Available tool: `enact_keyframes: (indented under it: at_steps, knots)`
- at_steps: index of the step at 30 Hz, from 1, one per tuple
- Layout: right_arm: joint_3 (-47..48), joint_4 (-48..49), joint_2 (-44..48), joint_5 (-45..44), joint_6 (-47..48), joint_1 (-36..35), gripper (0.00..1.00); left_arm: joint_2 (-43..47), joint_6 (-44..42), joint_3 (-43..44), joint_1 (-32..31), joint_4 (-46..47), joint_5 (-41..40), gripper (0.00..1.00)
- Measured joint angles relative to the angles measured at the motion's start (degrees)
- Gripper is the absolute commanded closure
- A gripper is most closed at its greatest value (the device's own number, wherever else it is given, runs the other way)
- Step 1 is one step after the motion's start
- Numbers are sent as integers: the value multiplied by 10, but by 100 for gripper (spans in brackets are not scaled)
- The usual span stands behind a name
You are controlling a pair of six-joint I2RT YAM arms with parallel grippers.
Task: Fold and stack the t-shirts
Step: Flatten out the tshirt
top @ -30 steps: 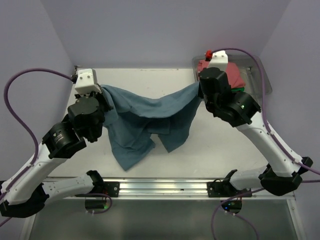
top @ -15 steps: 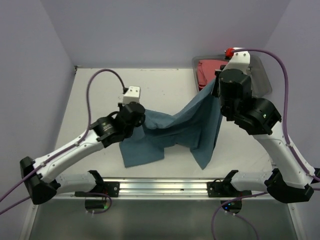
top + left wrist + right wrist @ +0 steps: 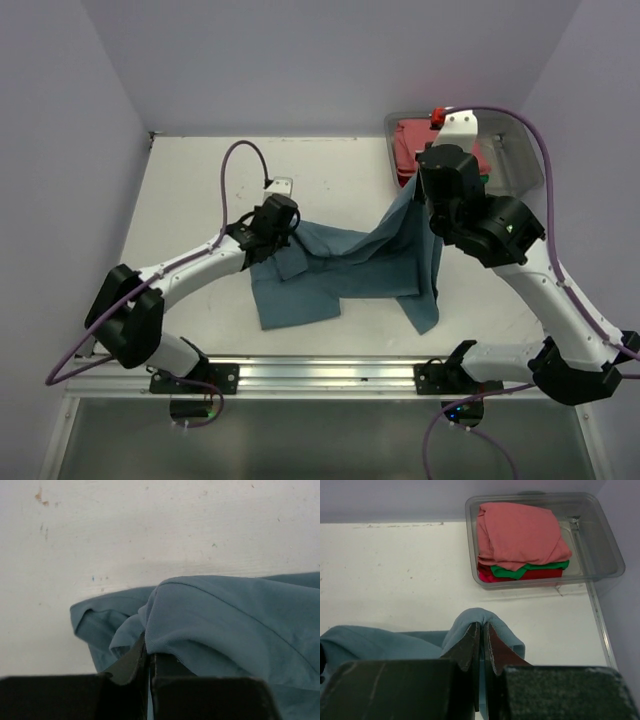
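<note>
You are holding the blue t-shirt [image 3: 345,265] slung left to right across mid-table [image 3: 200,180], its right end lifting higher, left gripper [image 3: 148,652] and right gripper [image 3: 481,630] each pinching a fold, bare surface lying behind, the tray [image 3: 605,540] of folded shirts [image 3: 520,530] sitting back-right.

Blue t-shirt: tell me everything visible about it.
Slate-blue t-shirt, soft cotton by its look, unfolded and rumpled, stretched across the middle of the table. The left gripper pinches one edge low down; the right gripper pinches another, raised, so cloth drapes from it. The rest lies on the table.
</note>
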State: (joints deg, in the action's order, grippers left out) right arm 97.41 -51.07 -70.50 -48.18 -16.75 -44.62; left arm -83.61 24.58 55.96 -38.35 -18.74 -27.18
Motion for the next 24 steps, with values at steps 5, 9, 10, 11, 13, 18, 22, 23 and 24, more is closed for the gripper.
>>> enact_keyframes:
  at_steps: [5, 9, 10, 11, 13, 18, 22, 23, 24]
  knots:
    - [-17, -1, -9, 15, -5, 0, 100, -76, -21, 3, 24, 71, 43, 81]
    - [-30, -1, -13, 26, -10, 0, 100, -111, -25, 8, 32, 83, 60, 43]
    - [-33, -1, -14, 28, -12, 0, 100, -110, -24, 8, 33, 83, 61, 42]
    - [-35, -1, -15, 29, -13, 0, 100, -108, -20, 8, 34, 85, 62, 40]
    - [-41, -1, -15, 30, -14, 0, 100, -96, -16, 8, 34, 84, 66, 39]
    - [-50, 0, -15, 30, -15, 0, 100, -26, -2, 2, 34, 71, 93, 42]
    - [-52, 1, -19, 30, -15, 0, 100, 31, 24, -11, 33, 59, 142, 51]
    - [-52, 1, -22, 30, -15, 1, 100, 41, 33, -18, 33, 57, 153, 52]
    - [-52, 1, -24, 30, -15, 1, 100, 50, 43, -27, 32, 54, 166, 53]
